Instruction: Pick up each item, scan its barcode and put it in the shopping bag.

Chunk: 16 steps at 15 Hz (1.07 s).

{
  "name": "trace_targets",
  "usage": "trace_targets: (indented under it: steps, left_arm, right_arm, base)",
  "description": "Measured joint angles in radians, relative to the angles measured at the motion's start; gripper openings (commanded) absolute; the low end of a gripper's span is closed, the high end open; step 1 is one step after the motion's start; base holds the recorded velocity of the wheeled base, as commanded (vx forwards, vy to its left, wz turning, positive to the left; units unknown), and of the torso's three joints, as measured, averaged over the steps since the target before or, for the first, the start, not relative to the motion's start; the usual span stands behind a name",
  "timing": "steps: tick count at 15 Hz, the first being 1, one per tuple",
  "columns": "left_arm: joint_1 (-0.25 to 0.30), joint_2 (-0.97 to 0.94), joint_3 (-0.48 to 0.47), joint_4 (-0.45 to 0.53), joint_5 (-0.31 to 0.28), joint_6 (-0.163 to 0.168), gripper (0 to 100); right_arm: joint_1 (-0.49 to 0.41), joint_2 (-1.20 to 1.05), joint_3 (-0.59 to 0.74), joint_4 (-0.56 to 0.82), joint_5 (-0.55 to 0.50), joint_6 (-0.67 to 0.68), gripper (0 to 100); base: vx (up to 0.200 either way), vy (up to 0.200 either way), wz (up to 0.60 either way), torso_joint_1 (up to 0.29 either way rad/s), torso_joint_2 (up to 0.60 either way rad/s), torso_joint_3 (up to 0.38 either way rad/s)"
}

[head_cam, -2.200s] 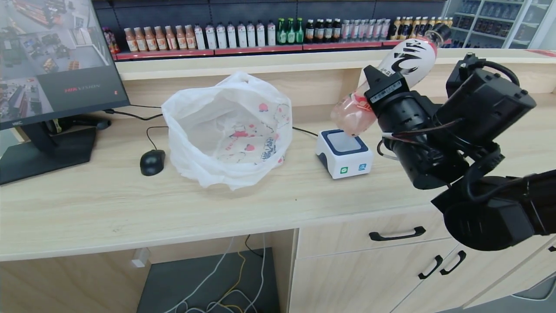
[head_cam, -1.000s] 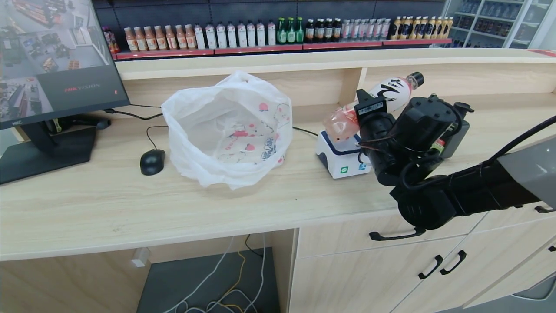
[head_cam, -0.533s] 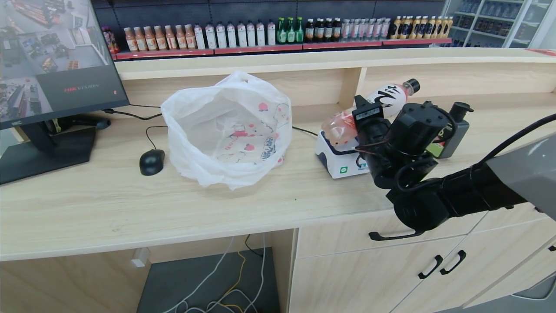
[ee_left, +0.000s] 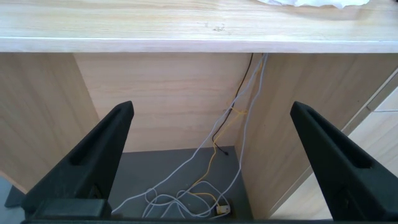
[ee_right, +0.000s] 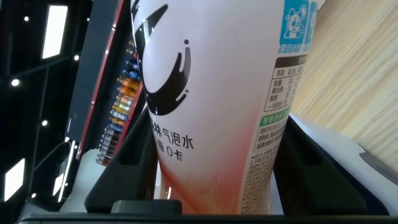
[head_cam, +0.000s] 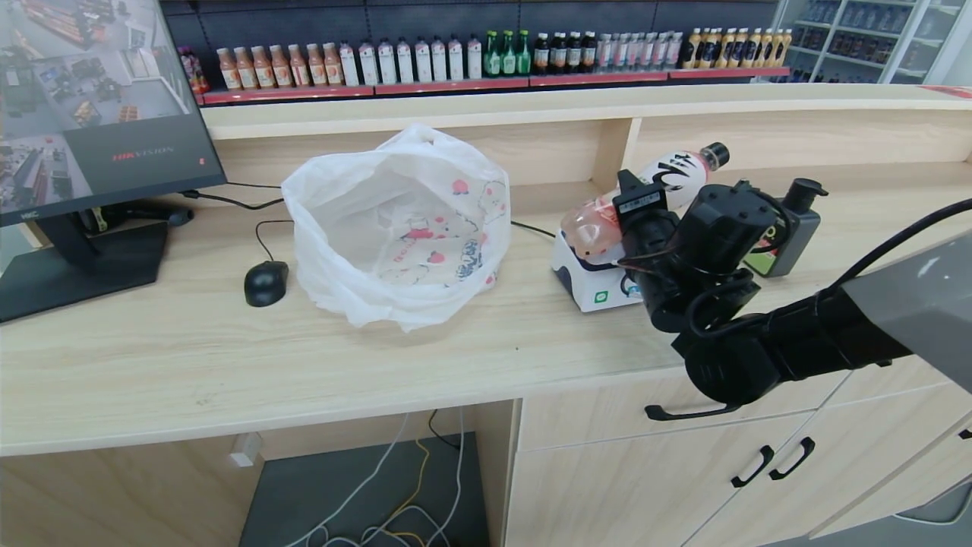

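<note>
The right gripper (head_cam: 632, 203), clamped around a pink-and-white drink bottle (head_cam: 681, 170), holds it tilted with its base end low over the scanner (head_cam: 594, 285) on the wooden counter (head_cam: 228, 365). In the right wrist view the fingers (ee_right: 127, 165) press on either side of the label, and no barcode can be made out there. To scan well, the arm likely needs to roll the bottle until the code faces the scanner's window, then hold it steady. The open shopping bag (head_cam: 342, 258) stands to the scanner's left, near but apart from it, and its limp rim could catch a low pass. A dark pump bottle (head_cam: 788, 228) stands just behind the arm, and a mouse (head_cam: 266, 282) and monitor (head_cam: 99, 99) sit to the bag's left. The left gripper (ee_left: 211, 109) hangs wide open, empty, in front of the counter's edge.
</note>
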Motion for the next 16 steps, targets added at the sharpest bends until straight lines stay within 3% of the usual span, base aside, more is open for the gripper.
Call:
trace_targets:
  steps: [16]
  left_arm:
    - [0.0, 0.0, 0.0, 0.0, 0.0, 0.0, 100]
  right_arm:
    - [0.004, 0.001, 0.002, 0.001, -0.002, 0.005, 0]
  base:
    - [0.0, 0.0, 0.0, 0.0, 0.0, 0.0]
